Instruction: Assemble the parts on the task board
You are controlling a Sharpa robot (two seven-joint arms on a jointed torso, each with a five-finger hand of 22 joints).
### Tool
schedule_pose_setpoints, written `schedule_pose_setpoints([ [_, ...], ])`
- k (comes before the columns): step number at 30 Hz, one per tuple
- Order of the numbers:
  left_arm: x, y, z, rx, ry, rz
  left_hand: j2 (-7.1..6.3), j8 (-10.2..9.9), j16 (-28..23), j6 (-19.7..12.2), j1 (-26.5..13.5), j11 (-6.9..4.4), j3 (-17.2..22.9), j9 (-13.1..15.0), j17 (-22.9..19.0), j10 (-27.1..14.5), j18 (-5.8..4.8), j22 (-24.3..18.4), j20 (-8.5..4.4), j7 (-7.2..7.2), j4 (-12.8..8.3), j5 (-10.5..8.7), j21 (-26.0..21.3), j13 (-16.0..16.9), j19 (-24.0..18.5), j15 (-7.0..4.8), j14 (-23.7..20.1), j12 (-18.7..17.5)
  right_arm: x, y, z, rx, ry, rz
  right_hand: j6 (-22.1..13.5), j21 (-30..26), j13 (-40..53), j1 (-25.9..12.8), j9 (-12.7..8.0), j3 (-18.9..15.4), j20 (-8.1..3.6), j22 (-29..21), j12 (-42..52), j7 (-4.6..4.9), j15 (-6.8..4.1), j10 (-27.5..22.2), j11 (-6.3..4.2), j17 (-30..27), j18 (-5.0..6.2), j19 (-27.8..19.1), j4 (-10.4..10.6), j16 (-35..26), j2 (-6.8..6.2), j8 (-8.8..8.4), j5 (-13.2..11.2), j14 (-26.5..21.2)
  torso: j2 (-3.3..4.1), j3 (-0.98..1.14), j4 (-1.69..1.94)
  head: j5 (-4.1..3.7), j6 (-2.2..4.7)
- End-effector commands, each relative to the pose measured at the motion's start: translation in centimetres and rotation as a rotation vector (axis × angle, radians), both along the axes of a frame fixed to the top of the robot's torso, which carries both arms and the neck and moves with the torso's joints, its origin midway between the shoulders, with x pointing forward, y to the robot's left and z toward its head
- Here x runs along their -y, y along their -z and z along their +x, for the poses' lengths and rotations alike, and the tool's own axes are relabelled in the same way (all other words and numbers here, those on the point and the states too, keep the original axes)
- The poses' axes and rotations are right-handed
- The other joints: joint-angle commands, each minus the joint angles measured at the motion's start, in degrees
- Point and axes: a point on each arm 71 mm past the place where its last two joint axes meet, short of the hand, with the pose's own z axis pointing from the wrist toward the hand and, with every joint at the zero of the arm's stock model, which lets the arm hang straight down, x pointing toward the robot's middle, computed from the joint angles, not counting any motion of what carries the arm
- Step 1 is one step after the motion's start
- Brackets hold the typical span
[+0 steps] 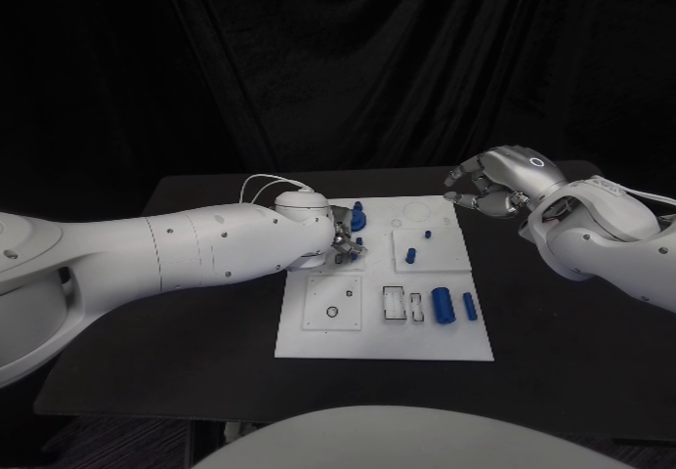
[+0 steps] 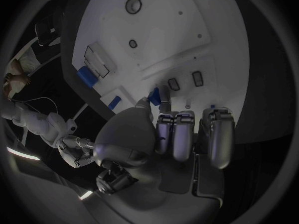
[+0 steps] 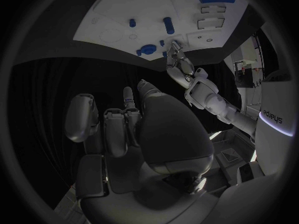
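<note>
The left arm reaches in from nine o'clock, its left hand (image 1: 343, 244) low over the task board (image 1: 380, 337) at the upper left area, thumb and finger close to a small blue part (image 2: 154, 95) there. At two o'clock, the right hand (image 1: 493, 186) hovers off the board's far right corner, fingers curled in, holding nothing.

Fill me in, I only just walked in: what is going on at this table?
A two-armed robot is assembling small blue parts on a white board. Its left hand is down over the board's far left area, with a blue part at its fingertips; whether it grips it is hard to tell. The right hand hovers off the board's far right corner, fingers curled, holding nothing. Other blue parts, including a cylinder, lie on the board.
</note>
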Motion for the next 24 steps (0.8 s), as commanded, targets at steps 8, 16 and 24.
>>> schedule_pose_setpoints([
  [8,0.28,0.13,-0.06,-0.003,0.020,-0.014,-0.61,-1.52,0.15,0.71,1.44,-0.35,1.80,0.13,15.07,5.96,-0.42,7.39,-0.43,-0.05,-0.05,3.11,-0.43,14.95,0.14,-0.28,5.95,-0.08,0.10,0.12,0.02,-0.005,0.013,-0.004,0.51,-0.29,6.93,0.31,-0.15,-0.06,-0.06,8.79,-0.30,-0.01,-0.15,-0.36,0.04,11.27,0.49,-0.18,-0.32,-0.50,-0.13,-0.31,0.61,3.59,-0.01,-0.02,0.04,-0.13,-0.01],
  [16,0.22,0.16,-0.03,-0.001,0.020,-0.018,-1.38,-2.41,0.15,1.07,2.06,-0.42,3.43,0.53,15.07,5.96,-0.39,7.36,-0.48,-0.13,0.02,5.83,-0.57,14.95,0.07,-0.33,5.95,-0.08,0.13,0.26,0.01,-0.013,0.014,-0.007,0.73,-0.66,6.74,0.83,-0.43,0.30,-0.04,8.75,-0.49,0.03,-0.13,-0.46,0.07,11.14,0.52,-0.15,-0.54,-0.75,-0.12,-0.48,2.71,3.55,-0.03,0.02,-0.08,-0.08,-0.01],
  [24,0.11,0.17,0.02,0.001,0.021,-0.024,-2.30,-3.17,0.15,1.27,2.93,-0.53,5.71,1.06,15.07,5.96,-0.35,7.30,-0.55,-0.26,-0.13,7.60,-0.75,14.95,-0.02,-0.41,5.95,-0.08,0.19,0.35,0.00,-0.018,0.017,-0.010,0.86,-1.15,6.50,1.10,-0.58,0.54,-0.04,8.65,-0.72,0.02,-0.14,-0.68,0.05,10.97,0.60,-0.28,-0.64,-1.04,-0.16,-0.57,3.90,3.45,-0.06,-0.08,0.04,-0.14,-0.01],
])
